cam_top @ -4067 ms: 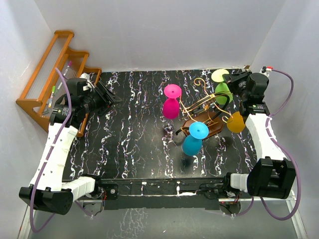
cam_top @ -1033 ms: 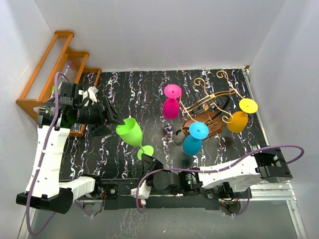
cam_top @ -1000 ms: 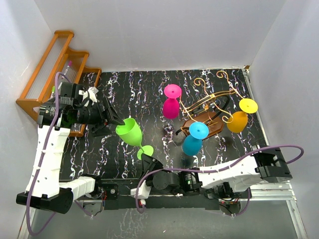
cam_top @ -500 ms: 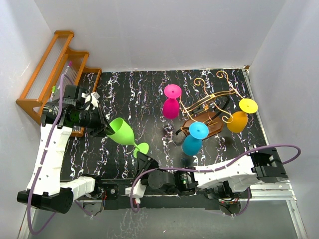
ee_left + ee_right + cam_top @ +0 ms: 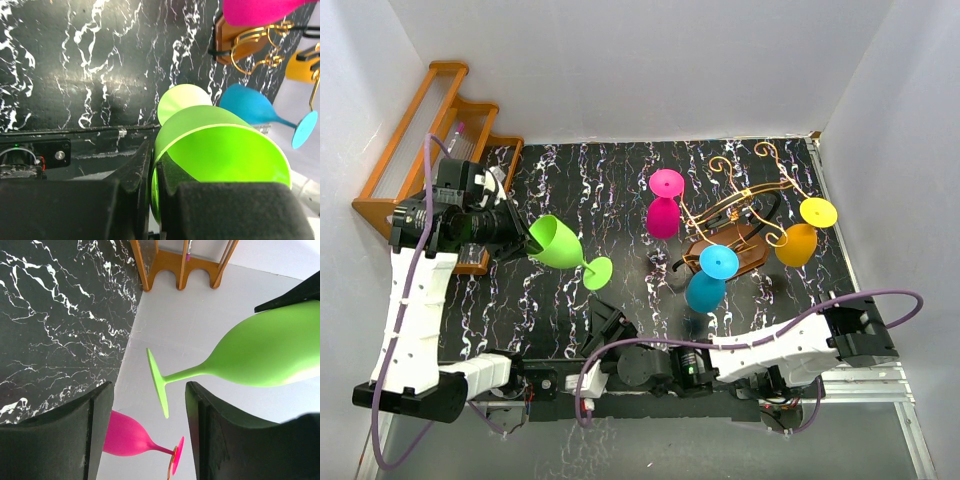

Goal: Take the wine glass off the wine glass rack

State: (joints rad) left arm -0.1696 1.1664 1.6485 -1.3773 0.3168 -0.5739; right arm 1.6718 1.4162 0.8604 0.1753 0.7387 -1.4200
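Clearly one wine glass (image 5: 558, 243) held, three on rack (image 5: 745, 247).

In the left wrist view the green wine glass (image 5: 220, 150) hides its own stem, and its near rim is lost behind the dark, blurred left gripper (image 5: 154, 162) pinching it. The top edge cuts the pink glass (image 5: 265, 10), the right edge the yellow glass (image 5: 300, 70). From above, the blue glass (image 5: 705, 290) covers part of the wine glass rack (image 5: 750, 248); items (image 5: 457, 131) on the wooden shelf (image 5: 395, 170) are too small to tell
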